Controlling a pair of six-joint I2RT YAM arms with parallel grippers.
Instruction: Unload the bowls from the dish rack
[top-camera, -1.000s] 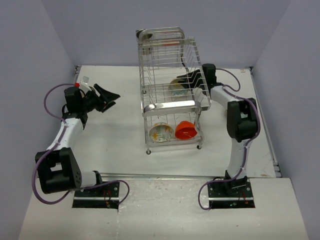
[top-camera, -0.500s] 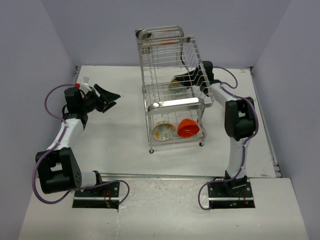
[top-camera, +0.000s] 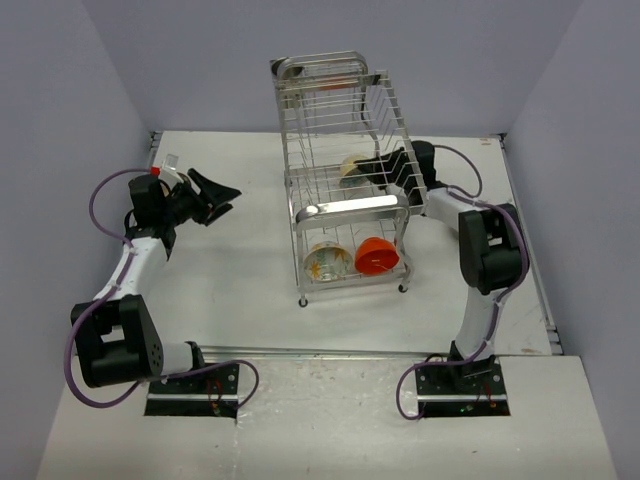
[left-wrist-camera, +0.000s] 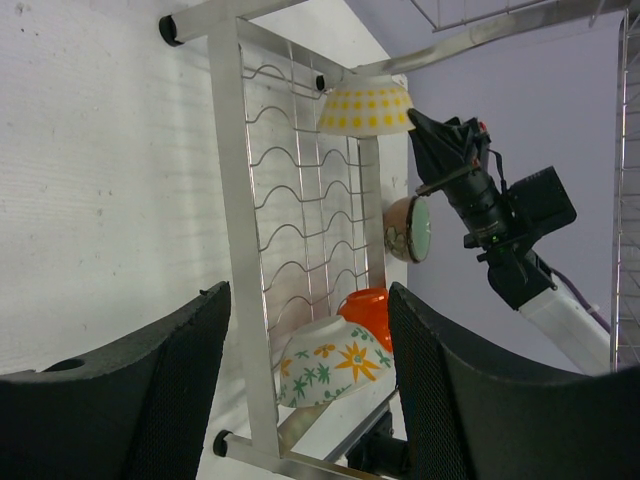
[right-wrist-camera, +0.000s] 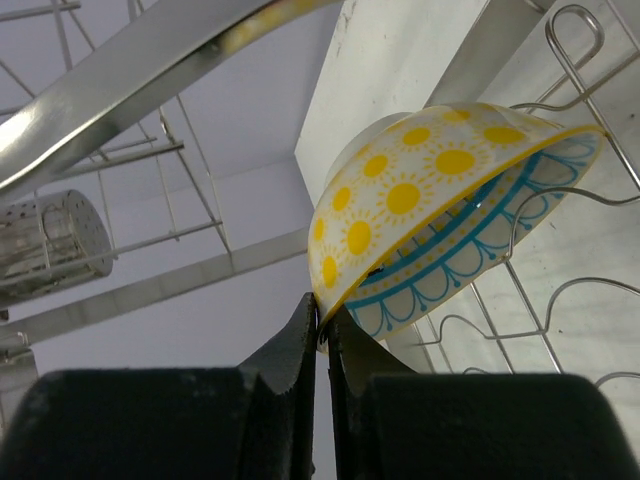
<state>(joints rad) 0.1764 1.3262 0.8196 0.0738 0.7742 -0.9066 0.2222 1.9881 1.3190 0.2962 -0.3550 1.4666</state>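
I'm looking down on a white, matte table (top-camera: 240, 270) that fills most of the view. Plain lavender-grey walls box it in on three sides: back wall (top-camera: 200, 70), left wall (top-camera: 50, 170), right wall (top-camera: 590, 170). A metal rail (top-camera: 330, 352) runs across the near edge, with a pale board (top-camera: 330, 430) on my side of it. The light is even and the shadows are soft.

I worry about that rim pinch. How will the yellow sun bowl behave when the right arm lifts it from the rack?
The bowl looks glazed and rigid, so it should keep its shape but may slip. The right fingers pinch only its rim, so it will probably swing or tilt. Wires of the rack beside it might snag it.
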